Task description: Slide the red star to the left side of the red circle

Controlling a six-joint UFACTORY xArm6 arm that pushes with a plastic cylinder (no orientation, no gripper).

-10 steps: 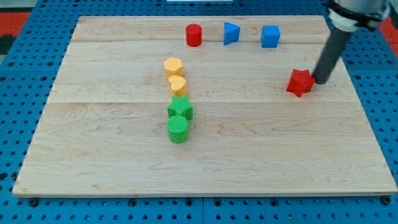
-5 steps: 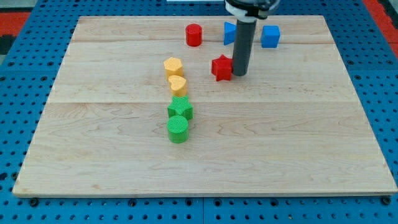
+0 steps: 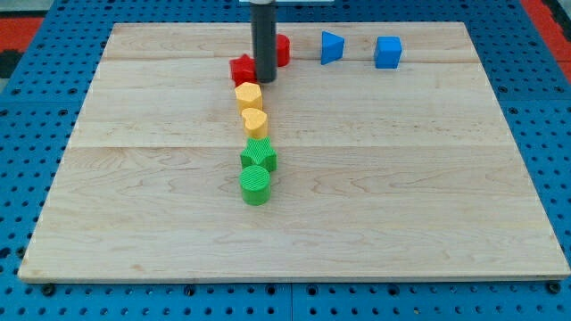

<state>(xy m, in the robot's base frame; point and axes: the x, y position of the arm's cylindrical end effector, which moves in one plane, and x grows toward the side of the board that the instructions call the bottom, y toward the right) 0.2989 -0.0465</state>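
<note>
A robotics lab bench: a pale wooden board (image 3: 357,205) lies on a blue perforated mounting plate (image 3: 553,134) with a regular hole grid, and small coloured test blocks sit around my tip (image 3: 265,81).

Eight blocks: two red, a star (image 3: 242,69) and a circle (image 3: 281,50); two blue (image 3: 332,46) (image 3: 387,52); two yellow (image 3: 249,94) (image 3: 255,121); two green (image 3: 260,155) (image 3: 255,185). One table (image 3: 428,205), one rod.

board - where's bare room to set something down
Free: the whole view's right half below the blue blocks, the view's bottom strip, and left of the yellow and green column. Crowded: top centre, around my tip, red star and red circle.
</note>
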